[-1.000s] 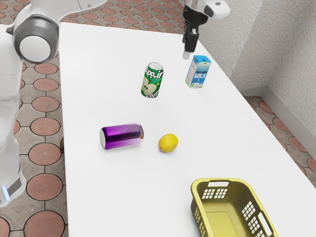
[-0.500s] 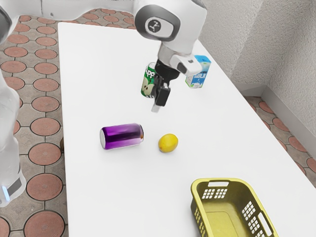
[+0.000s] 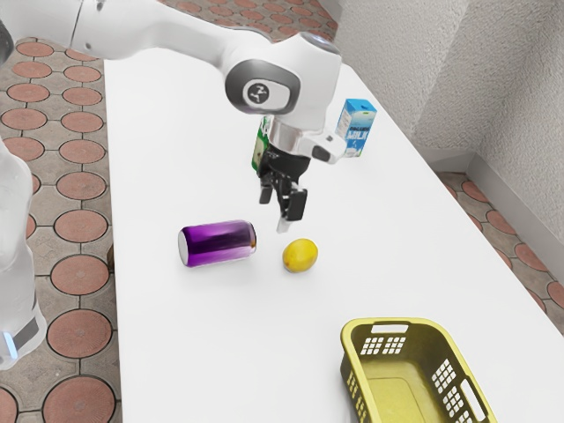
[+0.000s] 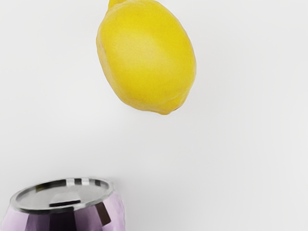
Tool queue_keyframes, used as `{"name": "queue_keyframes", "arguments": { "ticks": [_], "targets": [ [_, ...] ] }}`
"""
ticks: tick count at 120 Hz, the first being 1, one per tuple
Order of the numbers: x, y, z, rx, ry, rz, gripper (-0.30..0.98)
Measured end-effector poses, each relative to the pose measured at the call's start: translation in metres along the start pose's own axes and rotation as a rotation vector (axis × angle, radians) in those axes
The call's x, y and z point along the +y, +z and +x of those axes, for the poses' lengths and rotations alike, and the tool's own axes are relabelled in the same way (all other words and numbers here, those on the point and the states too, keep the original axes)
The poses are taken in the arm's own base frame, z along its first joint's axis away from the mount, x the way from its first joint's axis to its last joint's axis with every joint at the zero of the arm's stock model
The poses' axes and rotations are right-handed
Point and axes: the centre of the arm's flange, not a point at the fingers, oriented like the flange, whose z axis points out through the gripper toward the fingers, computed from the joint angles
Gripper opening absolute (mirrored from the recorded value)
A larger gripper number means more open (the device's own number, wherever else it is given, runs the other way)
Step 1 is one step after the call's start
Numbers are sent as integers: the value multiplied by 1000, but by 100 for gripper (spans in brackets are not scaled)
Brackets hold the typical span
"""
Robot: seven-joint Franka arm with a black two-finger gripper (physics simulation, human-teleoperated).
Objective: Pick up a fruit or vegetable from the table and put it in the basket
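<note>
A lemon (image 3: 300, 256) lies on the table (image 3: 203, 352) beside a purple can (image 3: 218, 243), outside the yellow basket (image 3: 401, 398), with grasp, lift, carry and release all left to do, as the gripper (image 3: 276, 211) hangs nearby, its two fingers apart, holding and touching nothing

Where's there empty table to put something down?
In the exterior view, the table is bare below the purple can and lemon, beside the basket, and between milk carton and basket. It's crowded around the gripper, with lemon, purple can and green can close by.
</note>
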Motion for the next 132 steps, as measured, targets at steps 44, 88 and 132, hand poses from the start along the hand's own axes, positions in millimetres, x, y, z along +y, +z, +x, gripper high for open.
{"name": "queue_keyframes", "arguments": {
  "ticks": [44, 88, 132],
  "targets": [
    [13, 33, 12, 56, -125, -61, 69],
    [10, 75, 43, 57, -216, -74, 69],
    [-8, 116, 73, 45, -310, -79, 69]
  ]
}}
